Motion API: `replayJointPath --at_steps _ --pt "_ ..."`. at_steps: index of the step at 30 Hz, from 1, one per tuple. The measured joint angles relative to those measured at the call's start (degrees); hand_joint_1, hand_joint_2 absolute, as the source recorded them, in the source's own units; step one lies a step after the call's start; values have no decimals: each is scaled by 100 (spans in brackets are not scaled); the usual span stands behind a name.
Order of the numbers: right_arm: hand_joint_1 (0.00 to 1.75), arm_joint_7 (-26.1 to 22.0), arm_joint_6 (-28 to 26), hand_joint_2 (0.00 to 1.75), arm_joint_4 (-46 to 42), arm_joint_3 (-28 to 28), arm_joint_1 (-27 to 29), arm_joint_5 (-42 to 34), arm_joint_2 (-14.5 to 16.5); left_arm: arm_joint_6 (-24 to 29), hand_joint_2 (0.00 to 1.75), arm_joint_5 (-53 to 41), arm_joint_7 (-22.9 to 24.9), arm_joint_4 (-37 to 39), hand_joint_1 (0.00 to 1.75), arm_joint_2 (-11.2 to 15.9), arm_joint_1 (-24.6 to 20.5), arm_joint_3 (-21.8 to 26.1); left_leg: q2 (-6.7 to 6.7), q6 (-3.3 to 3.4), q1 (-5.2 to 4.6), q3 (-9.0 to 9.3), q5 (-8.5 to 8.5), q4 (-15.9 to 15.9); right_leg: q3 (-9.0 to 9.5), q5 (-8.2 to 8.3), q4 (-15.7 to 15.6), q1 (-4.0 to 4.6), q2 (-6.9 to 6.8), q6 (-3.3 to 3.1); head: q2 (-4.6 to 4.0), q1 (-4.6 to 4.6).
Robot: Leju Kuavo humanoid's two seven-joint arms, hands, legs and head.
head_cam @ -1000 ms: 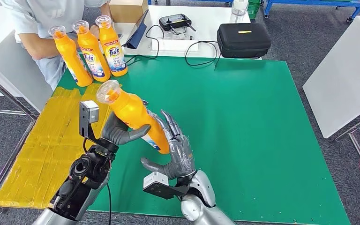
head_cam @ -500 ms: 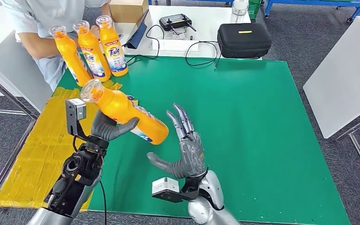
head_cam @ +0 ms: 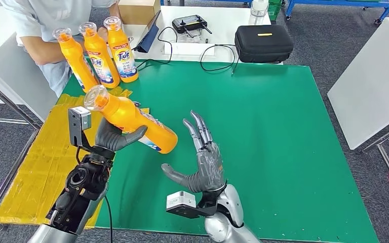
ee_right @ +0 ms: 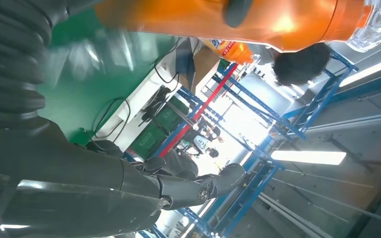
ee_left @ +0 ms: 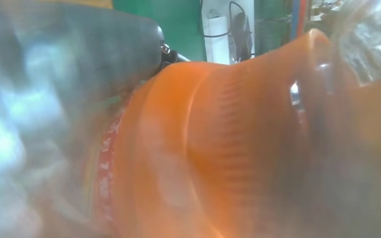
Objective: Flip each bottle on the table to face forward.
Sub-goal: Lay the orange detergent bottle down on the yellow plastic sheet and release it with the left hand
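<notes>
Since 1 s ago our bottle (head_cam: 131, 120) tipped flatter & went left, clear of R hand (head_cam: 202, 164), which hung wide. L hand (head_cam: 112, 137) gripped it mid-air over green mat (head_cam: 283, 126). Mid-flip, we judged; next: stand it label-forward by the row (head_cam: 97, 55).

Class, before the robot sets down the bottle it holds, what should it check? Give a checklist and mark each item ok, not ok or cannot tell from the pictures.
1. Left robot hand grips the held bottle: ok.
2. Right robot hand is off the bottle, fingers spread: ok.
3. Held bottle upright for setting down: not ok, it is tilted, cap up and to the left.
4. Its label faces forward: cannot tell.
5. Bare green mat under the bottle to set it on: ok.
6. Three standing bottles at the far corner are clear of the held one: ok.
</notes>
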Motion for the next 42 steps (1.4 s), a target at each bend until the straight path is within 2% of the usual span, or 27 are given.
replayJointPath --at_steps 2,4,6,7,10,12,13,14,19,29,42 --pt "0 -61 0 175 -60 -41 38 43 3 266 175 -264 248 32 175 55 -33 -22 -2 0 0 0 1 0 1 0 0 0 -2 0 0 1" --pt "0 15 49 175 -403 -213 189 199 -19 1090 175 -1265 966 79 175 207 -68 -63 -2 -1 0 0 1 0 1 0 2 1 -5 0 0 0" --pt "0 351 277 175 -1070 -528 407 330 -123 1950 175 -3240 1461 90 175 359 -12 44 15 -2 0 -1 1 0 -6 2 2 1 5 0 0 -1" --pt "0 505 442 175 -1401 -709 502 334 -194 2132 175 -4499 1465 87 175 410 34 165 18 -3 0 -2 1 1 -9 1 1 0 8 0 0 -3" --pt "0 643 790 175 -2090 -1170 699 274 -328 2015 175 -8418 1302 98 175 475 111 471 -17 -2 0 -4 3 0 2 -7 0 -2 -31 0 0 2" --pt "0 643 866 175 -2343 -1344 786 238 -362 1949 175 -10175 1369 114 175 493 192 579 -30 -2 0 -7 3 0 4 -8 0 -2 -44 -1 0 2" --pt "0 645 891 175 -2417 -1413 821 197 -379 1949 175 -10606 1419 127 175 505 232 620 -30 -2 0 -9 3 0 1 -7 0 -2 -42 -1 0 3" --pt "0 648 916 175 -2473 -1479 855 140 -397 1953 175 -10737 1468 140 175 522 259 649 -29 -2 0 -11 2 0 -1 -6 0 -2 -41 -1 0 2" --pt "0 614 1030 175 -2647 -1785 992 -182 -492 1952 175 -9835 1669 243 175 707 365 705 -32 -2 0 -11 4 0 -1 -5 -1 -1 -42 -1 0 1" --pt "0 444 1225 175 -2792 -2209 1158 -509 -588 1956 175 -10498 1836 751 175 1132 512 820 -31 -2 1 -11 4 -1 -3 -6 0 2 -40 -2 0 1" --pt "0 428 1257 175 -2777 -2255 1182 -582 -595 2035 175 -10428 1733 1426 175 1187 496 829 -32 -2 0 -11 5 0 -3 -5 -1 -1 -40 -1 0 2"
